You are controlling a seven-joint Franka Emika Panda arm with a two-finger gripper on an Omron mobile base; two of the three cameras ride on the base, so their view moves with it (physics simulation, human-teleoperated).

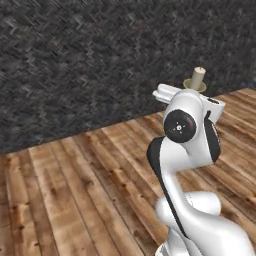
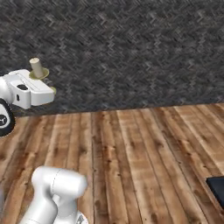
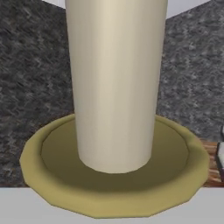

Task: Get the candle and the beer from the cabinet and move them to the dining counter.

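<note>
Dark herringbone wall and wooden plank floor are seen behind the pincer (image 2: 43,85); it is pinched on the cream-white pillar candle on its olive-brass dish holder (image 3: 114,144), carried upright just above the hand (image 1: 198,79); a jolt during driving could probably tip it loose.

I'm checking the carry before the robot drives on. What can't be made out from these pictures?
- Fingers: hidden behind the hand in both base views, so the hold on the candle can't be confirmed by sight.
- Candle top: cut off by the upper edge in the hand view.
- Dark object: cut off at the right base view's lower right edge, unidentifiable.
</note>
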